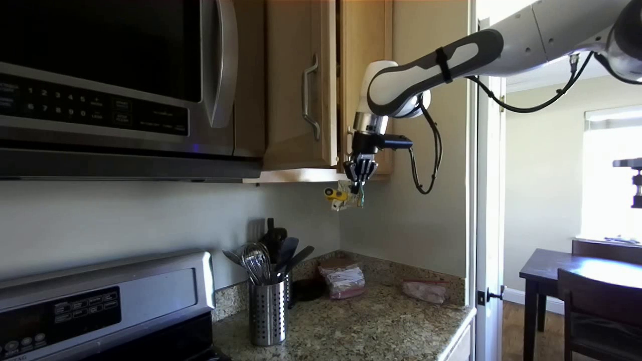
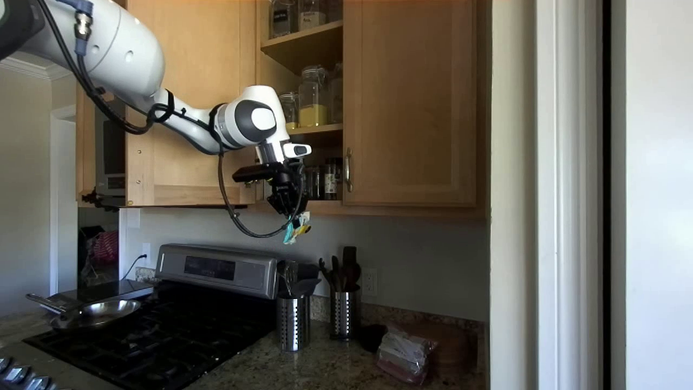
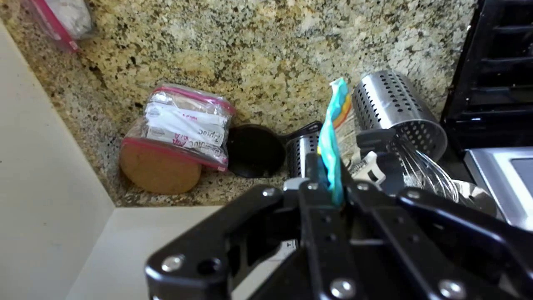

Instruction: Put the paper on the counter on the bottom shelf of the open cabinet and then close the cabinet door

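Note:
My gripper point(image 3: 329, 168) is shut on the paper point(image 3: 330, 143), a crumpled scrap that looks teal in the wrist view and yellow and white in an exterior view point(image 1: 337, 195). It hangs in the air, high over the speckled counter point(image 3: 250, 54) and slightly lower than the cabinet's underside. Behind the gripper, the honey-coloured cabinet point(image 2: 319, 49) stands open. Its cabinet door point(image 2: 189, 179) is swung outward, inner face showing; the vertical bar handle point(image 1: 307, 98) is on its front. The bottom shelf point(image 2: 327, 207) shows as a front edge, partly hidden by the gripper.
Small dark jars point(image 2: 327, 181) stand on the bottom shelf. A second door point(image 2: 409, 103) closes the cabinet's right half. On the counter are a metal utensil cup point(image 1: 268, 313) and a bagged packet point(image 1: 343, 278). A microwave point(image 1: 110, 145) adjoins the open door, above the stove point(image 2: 216, 271).

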Available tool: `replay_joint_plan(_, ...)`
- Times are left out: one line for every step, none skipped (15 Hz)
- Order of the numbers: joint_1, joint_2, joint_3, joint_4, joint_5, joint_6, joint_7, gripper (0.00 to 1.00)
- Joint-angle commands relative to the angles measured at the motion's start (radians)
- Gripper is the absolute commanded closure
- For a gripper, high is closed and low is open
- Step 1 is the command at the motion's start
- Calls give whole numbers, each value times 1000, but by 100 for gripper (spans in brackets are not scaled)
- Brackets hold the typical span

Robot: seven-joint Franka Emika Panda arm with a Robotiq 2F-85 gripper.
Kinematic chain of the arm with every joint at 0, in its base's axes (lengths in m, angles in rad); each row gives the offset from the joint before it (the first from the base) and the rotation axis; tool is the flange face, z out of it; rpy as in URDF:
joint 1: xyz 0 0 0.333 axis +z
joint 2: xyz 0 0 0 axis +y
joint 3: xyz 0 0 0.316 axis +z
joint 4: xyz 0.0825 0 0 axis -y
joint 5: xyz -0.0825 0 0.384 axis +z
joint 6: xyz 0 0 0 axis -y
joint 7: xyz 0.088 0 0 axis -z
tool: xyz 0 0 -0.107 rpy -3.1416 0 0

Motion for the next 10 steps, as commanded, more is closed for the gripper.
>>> replay_joint_plan(-14, -16, 16, 69, -45, -58, 54, 94)
replay_joint_plan(-13, -15, 17, 89, -54, -65, 64, 94)
replay_joint_plan(-13, -15, 18, 111, -59, -72, 72, 94)
replay_joint_plan(-13, -14, 19, 129, -63, -76, 76, 94)
replay_joint_plan(-13, -11, 19, 147, -66, -75, 80, 94)
replay_joint_plan(-12, -12, 20, 163, -71, -81, 86, 94)
replay_joint_plan(-10, -11, 22, 184, -77, -90, 94, 94)
replay_joint_plan(-9, -9, 24, 198, -82, -94, 101, 94)
replay_joint_plan(-8, -8, 27, 216, -89, -102, 109, 94)
replay_joint_plan(-8, -3, 29, 229, -91, -103, 110, 94)
